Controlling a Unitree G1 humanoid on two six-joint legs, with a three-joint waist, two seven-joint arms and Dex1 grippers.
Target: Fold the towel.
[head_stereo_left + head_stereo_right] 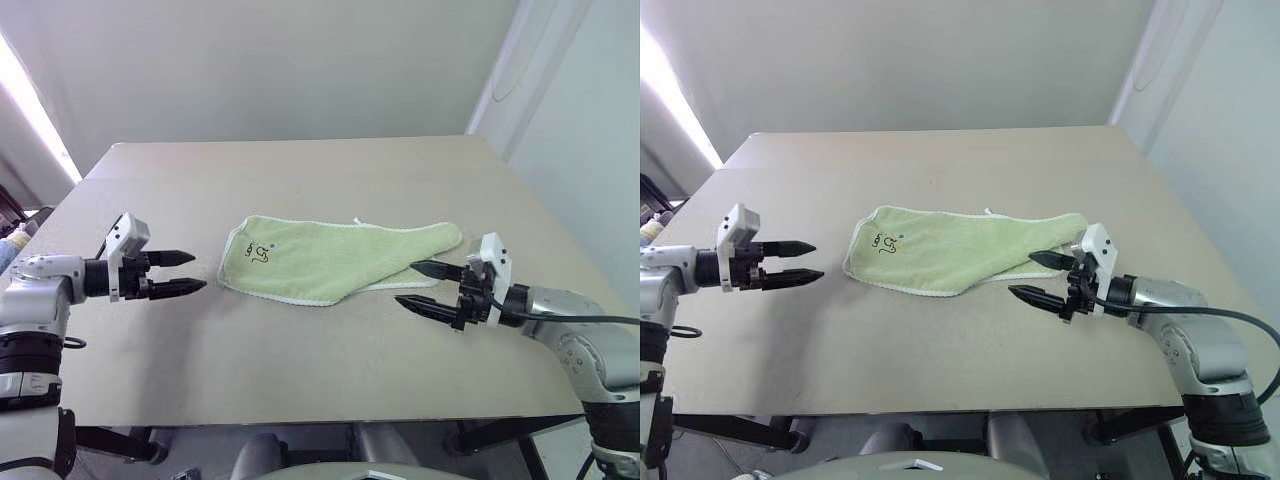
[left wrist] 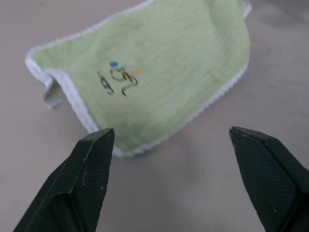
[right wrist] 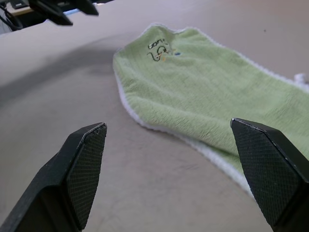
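From the head, the left gripper (image 1: 185,272) and right gripper (image 1: 422,285), both spread wide and empty, flank the small light-green terry towel (image 1: 335,256) mid-way on the beige table (image 1: 300,170), seemingly poised to pinch its ends, while each wrist view frames the towel's end between parted fingers.
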